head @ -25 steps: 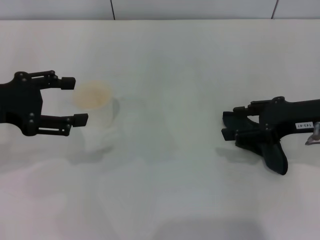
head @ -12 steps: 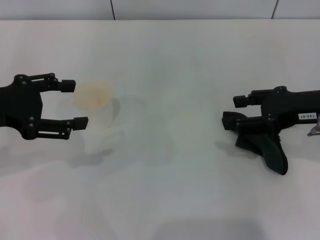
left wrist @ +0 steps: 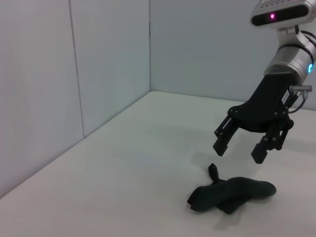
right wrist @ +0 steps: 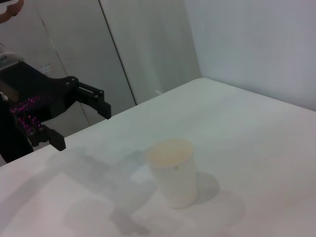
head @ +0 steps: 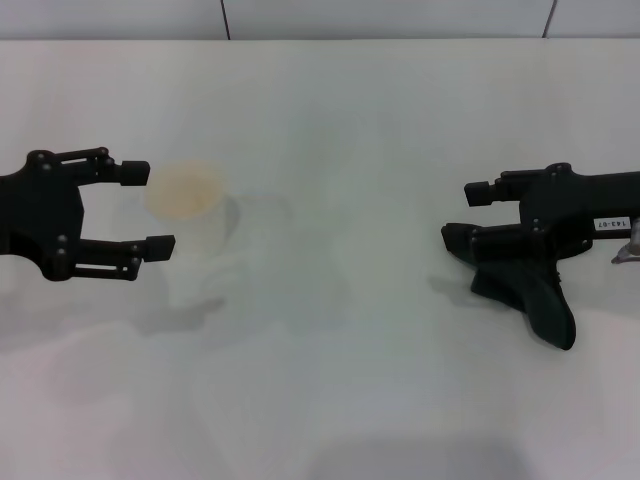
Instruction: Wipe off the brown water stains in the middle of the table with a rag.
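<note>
Our right gripper (head: 462,213) hangs with fingers spread and empty just above the rag (head: 530,296), which lies on the table (head: 380,120) directly beneath it. Our left gripper (head: 145,208) is likewise spread, beside a cup (head: 195,230) of tan liquid. We see no stain.

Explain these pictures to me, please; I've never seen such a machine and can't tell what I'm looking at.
It is a two-armed robot at a white table. One picture looks down from its head; the other two come from cameras on its wrists, each showing the opposite arm. The left end effector is open beside a white cup of tan liquid. The right end effector is open above a dark rag lying on the table; nothing is held. The head view hardly shows a gap between them, but the left wrist view does. No brown stain shows on the table.
</note>
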